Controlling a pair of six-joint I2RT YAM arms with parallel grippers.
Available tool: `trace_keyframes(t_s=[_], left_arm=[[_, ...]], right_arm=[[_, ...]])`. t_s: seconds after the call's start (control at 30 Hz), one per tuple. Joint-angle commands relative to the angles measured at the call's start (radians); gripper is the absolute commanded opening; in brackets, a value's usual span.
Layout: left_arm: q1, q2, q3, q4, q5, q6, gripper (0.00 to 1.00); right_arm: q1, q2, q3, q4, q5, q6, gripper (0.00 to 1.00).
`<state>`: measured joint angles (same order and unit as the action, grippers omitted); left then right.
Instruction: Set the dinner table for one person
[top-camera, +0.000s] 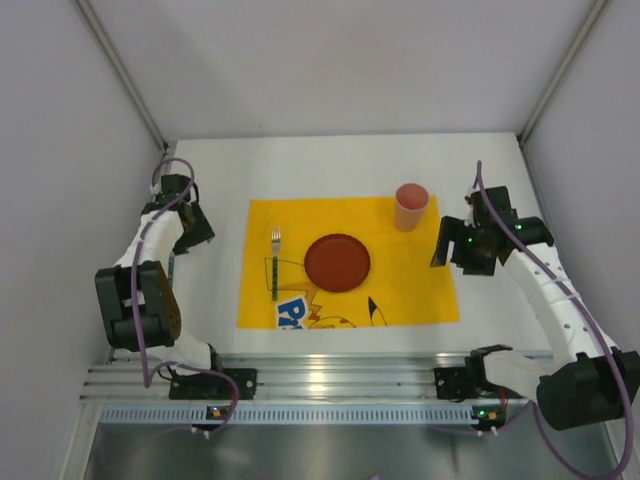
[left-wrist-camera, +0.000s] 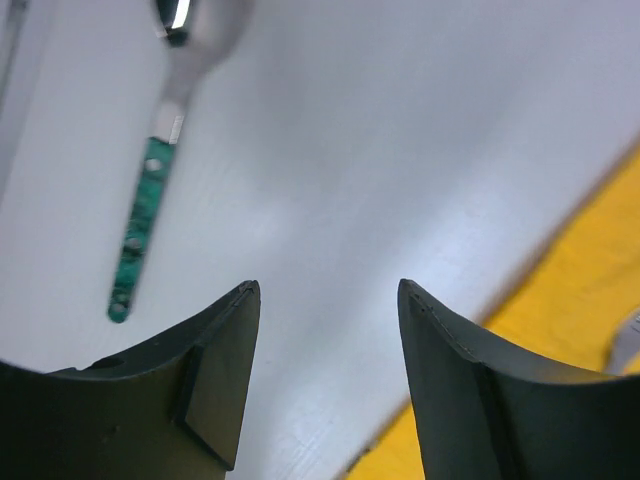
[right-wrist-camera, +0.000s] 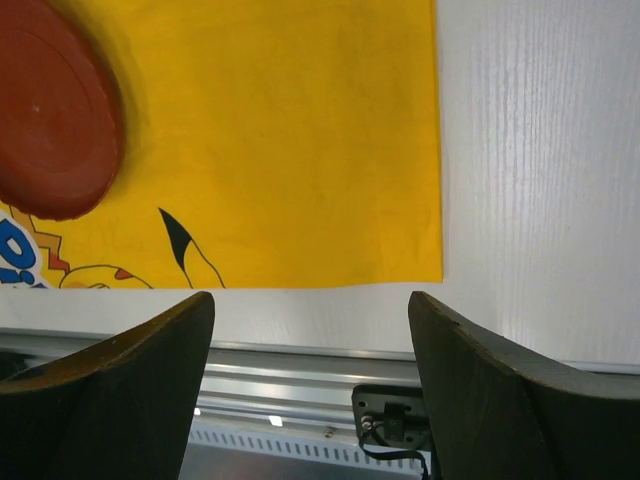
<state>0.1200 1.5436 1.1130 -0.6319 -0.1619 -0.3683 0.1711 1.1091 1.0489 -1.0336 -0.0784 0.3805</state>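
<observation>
Pink cup (top-camera: 411, 206) in top view alone

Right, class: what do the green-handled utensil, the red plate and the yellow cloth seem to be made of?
Green-handled utensil: polished metal head, mirror glints; mottled green handle, perhaps plastic.
Red plate: probably plastic, smooth and matte with no glare.
Yellow cloth: printed fabric, seemingly, with a soft, faintly fuzzy surface.

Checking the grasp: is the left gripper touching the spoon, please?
Apart: the left wrist view shows bare table between the left gripper and the spoon.
</observation>
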Motion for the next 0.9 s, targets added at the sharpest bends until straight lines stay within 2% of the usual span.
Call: trace_keyframes(t_s=[0.0,0.23,0.47,0.63,0.87], left_arm=[[0.059,0.053,-0.012,-0.058,-0.120,-0.040,0.63],[0.168,0.147,0.040,-0.077,-0.258,-0.072,0.63],[0.234,0.207,0.093,-0.069,-0.272,-0.060,0.62],[0.283,0.263,0.074,-0.031,-0.174,-0.050,0.59],[0.287,0.326,0.062,0.018,-0.062,-0.043,0.57]], right_arm=[[-0.010,0.029,0.056,0.026,-0.035,-0.017,0.79],[0.008,0.101,0.091,0.021,-0.050,-0.017,0.78],[0.015,0.144,0.088,0.021,-0.049,-0.020,0.78],[0.018,0.175,0.105,0.014,-0.041,-0.023,0.78],[0.016,0.207,0.143,0.003,-0.031,-0.025,0.78]])
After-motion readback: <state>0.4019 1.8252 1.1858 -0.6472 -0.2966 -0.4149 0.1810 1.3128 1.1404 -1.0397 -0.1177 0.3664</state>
